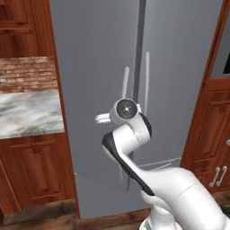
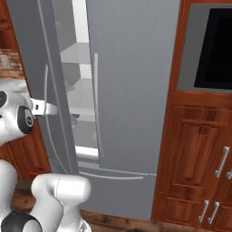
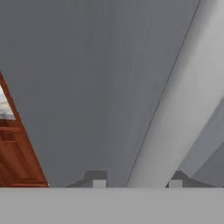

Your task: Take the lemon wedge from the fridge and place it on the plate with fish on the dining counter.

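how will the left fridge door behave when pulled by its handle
Probably stiff: the left fridge door is a tall rigid slab. It likely swings on hinges, being already ajar. The smooth curved handle between the jaws might slip.

The fridge (image 2: 131, 90) stands between wooden cabinets (image 2: 199, 154) and a marble counter (image 1: 27, 112). Its left door is ajar, shelves (image 2: 79, 97) behind the gap. That door's handle (image 3: 175, 118) runs between the jaws of the gripper (image 3: 137, 183).

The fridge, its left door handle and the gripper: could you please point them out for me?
fridge (image 2: 131, 90): right base view, on the closed right door.
left door handle (image 3: 175, 118): hand view, on its pale shaft.
gripper (image 3: 136, 183): hand view, midway between the fingertips.
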Robot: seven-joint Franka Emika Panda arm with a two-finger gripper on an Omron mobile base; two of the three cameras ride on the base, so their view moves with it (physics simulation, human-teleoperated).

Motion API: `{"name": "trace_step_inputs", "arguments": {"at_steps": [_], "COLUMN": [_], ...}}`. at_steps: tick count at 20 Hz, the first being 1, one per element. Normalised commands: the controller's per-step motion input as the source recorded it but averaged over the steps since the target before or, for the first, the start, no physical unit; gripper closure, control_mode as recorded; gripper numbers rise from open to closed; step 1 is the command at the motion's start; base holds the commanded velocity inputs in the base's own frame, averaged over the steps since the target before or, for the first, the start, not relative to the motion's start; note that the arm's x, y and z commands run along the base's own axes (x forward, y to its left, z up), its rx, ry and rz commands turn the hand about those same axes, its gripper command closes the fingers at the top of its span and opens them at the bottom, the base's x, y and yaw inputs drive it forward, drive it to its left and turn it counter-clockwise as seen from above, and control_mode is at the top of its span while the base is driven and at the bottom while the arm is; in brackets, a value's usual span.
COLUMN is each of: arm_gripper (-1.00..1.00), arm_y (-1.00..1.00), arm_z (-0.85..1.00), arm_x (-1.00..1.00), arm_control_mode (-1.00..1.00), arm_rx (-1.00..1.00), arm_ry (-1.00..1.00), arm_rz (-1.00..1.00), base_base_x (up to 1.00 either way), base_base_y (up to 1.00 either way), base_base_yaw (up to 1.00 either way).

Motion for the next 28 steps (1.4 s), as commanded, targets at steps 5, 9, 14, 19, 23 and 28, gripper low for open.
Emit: {"name": "trace_step_inputs", "arguments": {"at_steps": [5,9,14,19,23,28], "arm_gripper": [-1.0,-1.0,-1.0,-1.0,-1.0,-1.0], "arm_y": [0.95,0.29,0.03,-0.06,-0.86,-1.0], "arm_z": [0.49,0.33,0.18,0.25,0.67,0.37], "arm_x": [-0.97,-1.0,-1.0,-1.0,-0.8,0.02], "arm_control_mode": [-1.0,-1.0,-1.0,-1.0,-1.0,-1.0], "arm_rx": [-0.09,0.0,0.01,0.01,0.15,0.29], "arm_ry": [-0.07,-0.01,0.0,-0.03,-0.01,0.02], "arm_rz": [-0.11,-0.3,-0.31,-0.26,-0.09,0.21], "base_base_x": [0.0,0.0,0.0,0.0,0.0,0.0], "base_base_y": [0.0,0.0,0.0,0.0,0.0,0.0], "base_base_yaw": [0.0,0.0,0.0,0.0,0.0,0.0]}}
